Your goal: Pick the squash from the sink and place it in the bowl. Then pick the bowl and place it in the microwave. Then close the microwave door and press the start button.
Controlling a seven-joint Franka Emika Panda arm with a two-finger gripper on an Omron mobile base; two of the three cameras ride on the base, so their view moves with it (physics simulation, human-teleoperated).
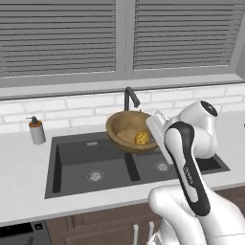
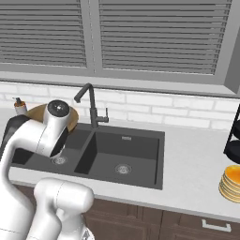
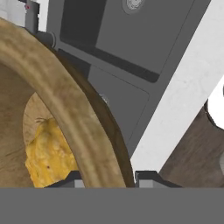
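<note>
You have one squash (image 1: 141,138) lying inside the one bowl (image 1: 119,128), which hangs tilted above the sink (image 1: 76,158) and its two basins. Your gripper (image 3: 105,180) is clamped on the bowl's rim. One soap bottle (image 1: 36,130) stands left.

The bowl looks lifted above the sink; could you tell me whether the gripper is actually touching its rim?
Touching. In the hand view the gripper has a fingertip on each side of the bowl rim, clamped shut on it.

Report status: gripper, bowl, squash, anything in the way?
Gripper shut on bowl rim, bowl lifted, tilted above sink. Squash inside bowl. Faucet close behind.
</note>
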